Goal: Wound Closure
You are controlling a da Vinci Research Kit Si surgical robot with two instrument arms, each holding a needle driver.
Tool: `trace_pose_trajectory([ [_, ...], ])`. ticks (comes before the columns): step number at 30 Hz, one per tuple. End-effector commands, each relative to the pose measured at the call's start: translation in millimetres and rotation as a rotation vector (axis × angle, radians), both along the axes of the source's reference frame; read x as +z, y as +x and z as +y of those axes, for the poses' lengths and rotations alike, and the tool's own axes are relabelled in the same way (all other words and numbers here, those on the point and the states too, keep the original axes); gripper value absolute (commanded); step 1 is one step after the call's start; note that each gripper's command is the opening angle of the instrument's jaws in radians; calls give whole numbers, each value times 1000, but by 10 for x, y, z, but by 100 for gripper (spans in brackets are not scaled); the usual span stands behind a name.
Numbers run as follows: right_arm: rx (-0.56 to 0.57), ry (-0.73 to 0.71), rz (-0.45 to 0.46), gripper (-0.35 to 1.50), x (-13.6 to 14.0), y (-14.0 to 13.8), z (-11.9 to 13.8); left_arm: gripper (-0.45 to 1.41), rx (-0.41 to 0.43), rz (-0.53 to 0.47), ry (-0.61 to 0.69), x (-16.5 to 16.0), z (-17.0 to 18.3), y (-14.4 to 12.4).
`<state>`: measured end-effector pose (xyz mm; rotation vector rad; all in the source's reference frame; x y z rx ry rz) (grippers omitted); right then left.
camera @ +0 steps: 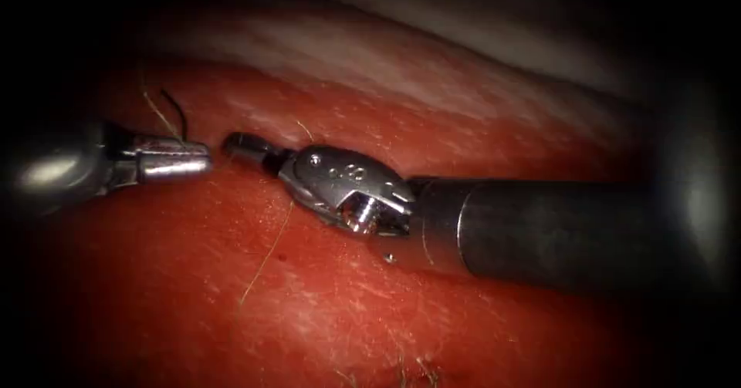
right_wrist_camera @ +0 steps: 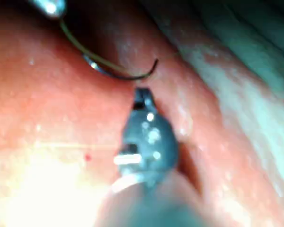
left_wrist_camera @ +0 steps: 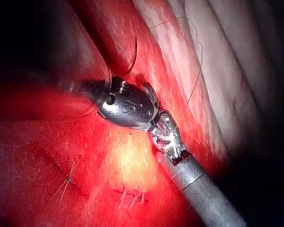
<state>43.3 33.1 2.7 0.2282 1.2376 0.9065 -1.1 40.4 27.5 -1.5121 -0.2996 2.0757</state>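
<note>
Meanwhile, the left arm's steel tool (camera: 202, 160), jaws clenched, grips the thread near the thin dark curved needle (right_wrist_camera: 120, 72) just beyond the right tool's (camera: 235, 144) closed, empty tips.

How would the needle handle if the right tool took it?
Probably stiff: the needle shows an even arc while the left tool holds only the thread. Thin and smooth, it could swivel in a grip. The right tool, shut, holds nothing.

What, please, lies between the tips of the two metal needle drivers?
In the endoscope view, bare red tissue separates the left tool from the right tool.
</note>
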Motion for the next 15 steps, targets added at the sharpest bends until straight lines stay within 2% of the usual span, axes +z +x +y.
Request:
trace_pose_trajectory([
  [1,4,-2,16,-35,3,16,9,-35,-3,-8,0,4,-7,-5],
  [7,28,2,72,-35,8,26,19,-35,-15,-25,-9,0,-17,-5],
  [10,83,24,157,-35,11,19,26,-35,-15,-39,-13,1,-18,2],
  [13,106,29,205,-35,10,15,28,-35,-21,-29,-20,10,-17,8],
  [15,131,28,282,-35,4,8,35,-35,-36,-21,-8,32,-19,11],
])
